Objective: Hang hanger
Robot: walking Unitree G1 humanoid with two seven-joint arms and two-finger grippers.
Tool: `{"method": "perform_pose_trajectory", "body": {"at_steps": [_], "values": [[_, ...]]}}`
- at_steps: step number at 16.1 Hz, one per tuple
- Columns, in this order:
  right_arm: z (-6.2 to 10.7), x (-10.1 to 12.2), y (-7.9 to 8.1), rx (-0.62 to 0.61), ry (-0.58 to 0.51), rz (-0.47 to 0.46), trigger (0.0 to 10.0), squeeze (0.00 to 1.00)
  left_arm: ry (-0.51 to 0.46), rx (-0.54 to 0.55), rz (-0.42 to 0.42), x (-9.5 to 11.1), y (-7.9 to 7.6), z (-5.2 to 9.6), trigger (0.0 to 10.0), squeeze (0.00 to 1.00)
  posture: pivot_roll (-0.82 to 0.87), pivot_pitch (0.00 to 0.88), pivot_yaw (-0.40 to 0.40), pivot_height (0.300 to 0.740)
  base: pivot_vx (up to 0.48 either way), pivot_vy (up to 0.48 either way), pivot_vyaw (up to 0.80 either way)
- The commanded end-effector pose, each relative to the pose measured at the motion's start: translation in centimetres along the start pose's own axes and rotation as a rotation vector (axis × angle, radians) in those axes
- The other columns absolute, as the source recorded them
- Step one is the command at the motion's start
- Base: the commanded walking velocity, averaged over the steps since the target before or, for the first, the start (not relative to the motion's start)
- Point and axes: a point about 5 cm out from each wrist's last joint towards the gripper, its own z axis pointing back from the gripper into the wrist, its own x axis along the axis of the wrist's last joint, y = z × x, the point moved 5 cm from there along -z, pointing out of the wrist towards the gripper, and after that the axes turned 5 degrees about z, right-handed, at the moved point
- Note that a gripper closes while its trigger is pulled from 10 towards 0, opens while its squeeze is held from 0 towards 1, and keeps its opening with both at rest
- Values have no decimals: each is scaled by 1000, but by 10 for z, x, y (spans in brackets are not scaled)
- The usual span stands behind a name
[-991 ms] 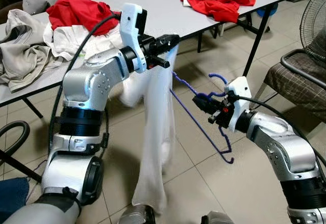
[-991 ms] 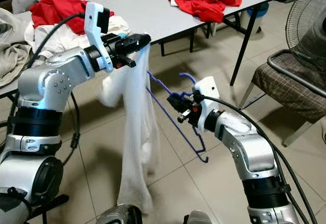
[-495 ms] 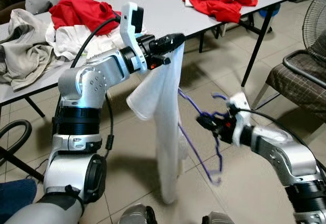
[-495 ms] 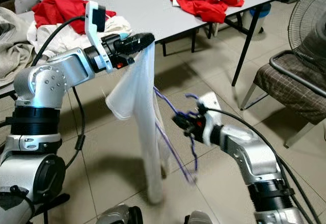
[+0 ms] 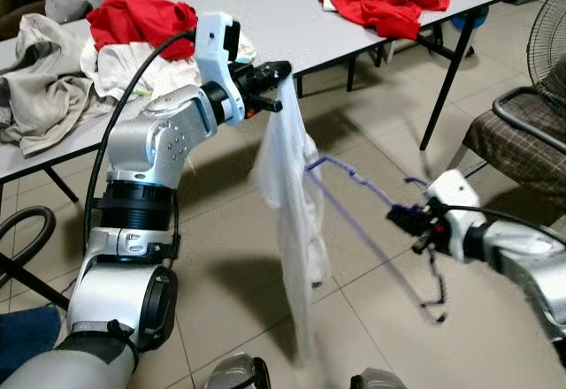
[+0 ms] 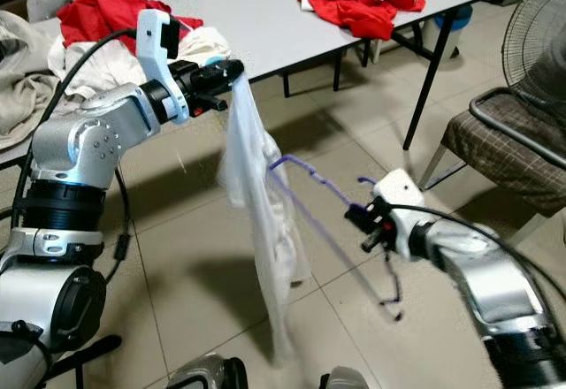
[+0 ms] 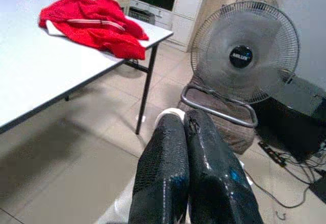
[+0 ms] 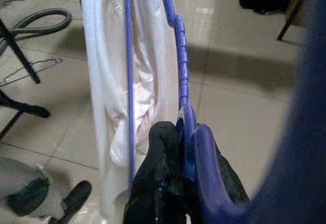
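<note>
— Item?
— Hanger [image 5: 354, 196]: thin blue-purple wire, held in air above the floor, tilted, one end reaching into a hanging white garment [image 5: 292, 221].
— Condition?
— Hook end clamped at the right gripper [image 5: 416, 226].

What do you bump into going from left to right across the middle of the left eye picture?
Left gripper pinching the white garment → purple hanger → right gripper holding the hanger → chair.
</note>
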Motion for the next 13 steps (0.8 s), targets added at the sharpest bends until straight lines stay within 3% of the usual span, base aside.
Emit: {"method": "perform_pose_trajectory", "body": {"at_steps": [1,13], "values": [[0,-44,9,14,183,-35,0,0,-181,-10,-113,54,-8,10,0,0,-161,0,109,740,0,0,0],[0,-44,9,14,183,-35,0,0,-181,-10,-113,54,-8,10,0,0,-161,0,109,740,0,0,0]]}}
